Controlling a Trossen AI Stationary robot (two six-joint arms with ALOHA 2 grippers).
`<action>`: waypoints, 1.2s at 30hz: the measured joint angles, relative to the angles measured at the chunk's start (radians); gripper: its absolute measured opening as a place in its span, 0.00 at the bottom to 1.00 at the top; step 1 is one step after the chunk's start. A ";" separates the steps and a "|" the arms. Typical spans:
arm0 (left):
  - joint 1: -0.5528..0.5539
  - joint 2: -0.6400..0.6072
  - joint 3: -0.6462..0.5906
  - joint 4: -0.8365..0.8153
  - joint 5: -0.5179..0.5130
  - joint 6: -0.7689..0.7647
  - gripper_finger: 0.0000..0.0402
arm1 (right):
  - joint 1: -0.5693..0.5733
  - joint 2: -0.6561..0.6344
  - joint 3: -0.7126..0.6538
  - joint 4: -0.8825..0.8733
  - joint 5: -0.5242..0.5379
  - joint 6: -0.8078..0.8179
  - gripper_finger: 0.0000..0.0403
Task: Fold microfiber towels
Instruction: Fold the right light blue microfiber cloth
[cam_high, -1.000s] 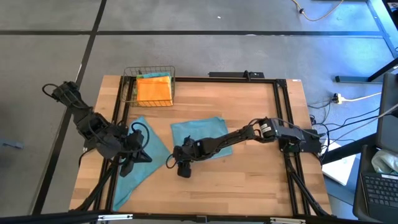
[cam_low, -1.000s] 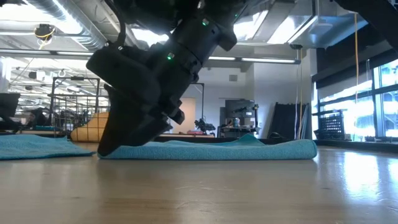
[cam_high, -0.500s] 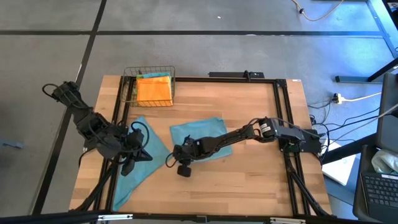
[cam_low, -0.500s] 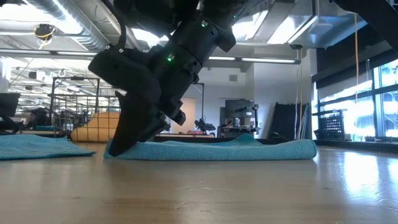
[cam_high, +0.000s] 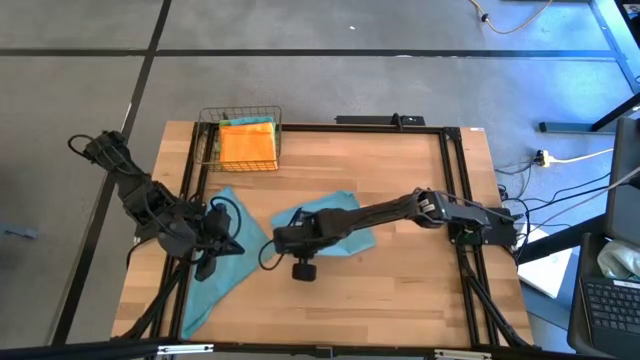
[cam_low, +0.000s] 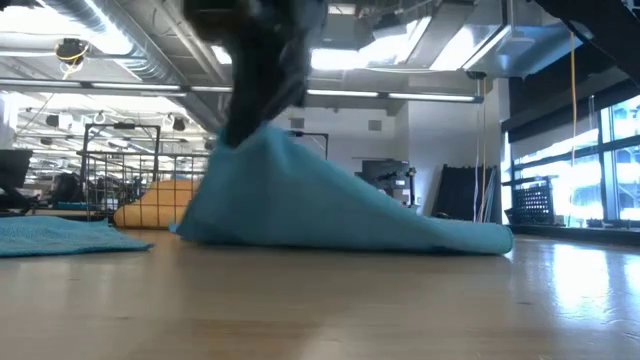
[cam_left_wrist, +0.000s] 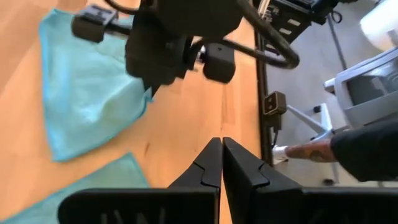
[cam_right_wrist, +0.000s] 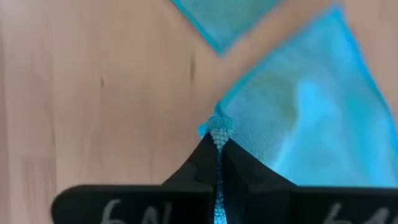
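Observation:
A teal towel (cam_high: 335, 222) lies mid-table, its near-left corner raised into a peak (cam_low: 250, 140) by my right gripper (cam_high: 284, 238), which is shut on it. A second teal towel (cam_high: 228, 262) lies flat at the left. Over it stands my left gripper (cam_high: 214, 254), shut (cam_left_wrist: 221, 163); it does not touch the cloth. An orange towel (cam_high: 247, 142) sits in the wire basket (cam_high: 212, 128) at the far left. My right gripper pinches the centre towel's near-left corner (cam_right_wrist: 217, 127) between its two fingers. The fingers come from above, pointing down. That corner is lifted clear, and the cloth slopes down from it (cam_low: 350, 200) to its right part (cam_low: 470, 238), which lies on the table.
Bare wood (cam_high: 400, 300) runs along the near edge and the right side. A black frame rail (cam_high: 452, 190) borders the table. In the left wrist view a person's forearm (cam_left_wrist: 348, 146) shows beyond the table's right edge.
My right gripper has shut on the centre towel's near-left corner and risen, going a little toward the far edge. The corner has come up off the table into a peak, while the towel's right part has stayed flat.

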 joint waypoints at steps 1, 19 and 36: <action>0.000 0.000 0.000 -0.001 -0.007 0.015 0.01 | 0.002 -0.002 0.013 -0.041 0.011 0.008 0.01; -0.004 0.096 -0.232 0.141 -0.143 0.268 0.18 | -0.020 -0.013 0.091 -0.185 0.050 0.115 0.02; 0.056 0.267 -0.736 1.114 -0.304 0.572 0.49 | -0.025 -0.028 0.091 -0.167 -0.002 0.157 0.02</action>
